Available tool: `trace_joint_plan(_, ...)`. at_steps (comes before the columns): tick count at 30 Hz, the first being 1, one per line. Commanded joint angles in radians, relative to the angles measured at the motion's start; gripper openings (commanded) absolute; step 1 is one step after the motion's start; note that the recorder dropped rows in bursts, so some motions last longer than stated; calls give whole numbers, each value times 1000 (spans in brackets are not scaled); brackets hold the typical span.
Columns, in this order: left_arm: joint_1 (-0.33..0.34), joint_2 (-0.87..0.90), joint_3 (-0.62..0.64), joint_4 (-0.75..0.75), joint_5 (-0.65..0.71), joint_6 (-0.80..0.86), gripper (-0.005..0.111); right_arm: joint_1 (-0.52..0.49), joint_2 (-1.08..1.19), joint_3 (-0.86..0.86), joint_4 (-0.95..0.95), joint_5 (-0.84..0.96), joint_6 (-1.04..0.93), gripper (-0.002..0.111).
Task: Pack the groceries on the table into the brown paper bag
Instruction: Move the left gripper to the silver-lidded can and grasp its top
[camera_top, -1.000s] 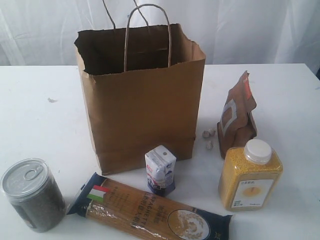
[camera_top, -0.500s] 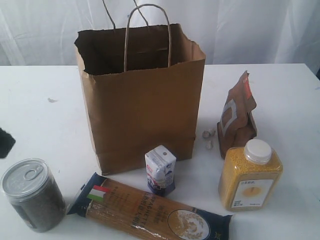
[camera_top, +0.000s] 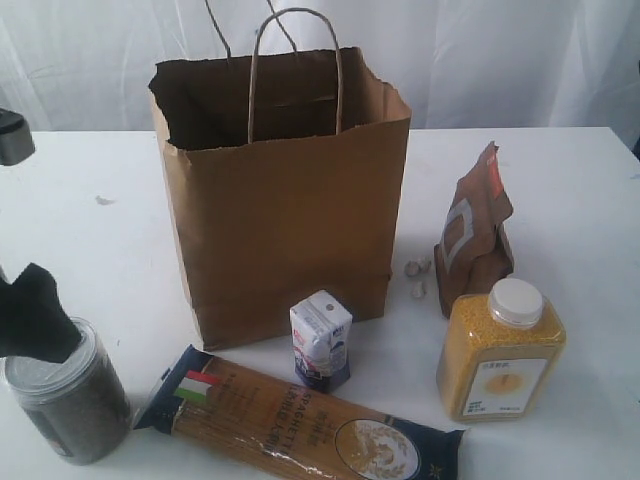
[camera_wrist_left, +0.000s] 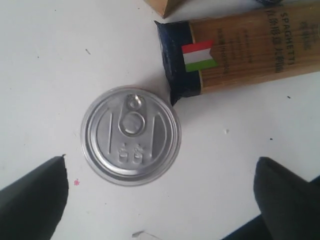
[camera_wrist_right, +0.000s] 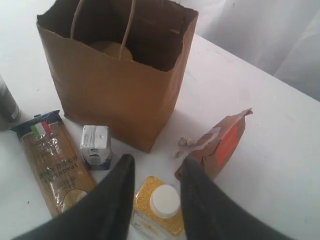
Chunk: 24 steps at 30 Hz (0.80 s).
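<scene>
Exterior view: the brown paper bag (camera_top: 285, 230) stands upright on the table (camera_top: 580, 180), nearer the far edge. At the near-left corner the left gripper (camera_top: 36, 316) hangs over the silver tin can (camera_top: 72, 405). The long spaghetti packet (camera_top: 300, 425) lies along the near edge.

Left wrist view: its 2 fingers (camera_wrist_left: 32, 200) are spread wide, clear of the can.

Right wrist view: the right gripper (camera_wrist_right: 157, 161) is parted above the yellow-grain bottle (camera_wrist_right: 159, 204). Something round inside the bag is perhaps the clear jar (camera_wrist_right: 112, 50).
</scene>
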Motion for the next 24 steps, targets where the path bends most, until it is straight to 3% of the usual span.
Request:
trace_joint_plan(1, 3, 54, 6, 0, -11, 12, 105, -5, -8, 32, 4, -14, -3, 30)
trace_joint_plan(24, 3, 212, 14, 57, -55, 1, 105, -5, -8, 80, -3, -32, -5, 30)
